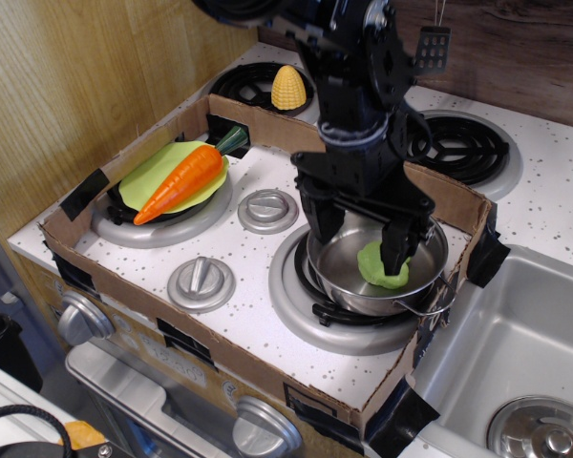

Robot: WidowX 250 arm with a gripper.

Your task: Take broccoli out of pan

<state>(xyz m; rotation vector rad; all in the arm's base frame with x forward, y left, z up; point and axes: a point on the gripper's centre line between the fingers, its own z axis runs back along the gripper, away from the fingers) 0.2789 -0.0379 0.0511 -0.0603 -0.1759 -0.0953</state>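
The gripper (361,239) hangs with its fingers spread wide apart inside the pan (339,279), one finger near the pan's left wall and the other in front of the broccoli (375,265), gripping nothing. The broccoli lies on the pan's floor toward its right side, and the pan sits on the near right burner (291,315). On the left, a carrot (181,181) lies across a green plate (151,170), and corn (287,88) stands on the far burner.

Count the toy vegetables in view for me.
3: the lumpy light-green plastic broccoli inside the shiny steel pan, the orange carrot on the lime-green plate, the yellow corn on the back burner. The arm may hide others.
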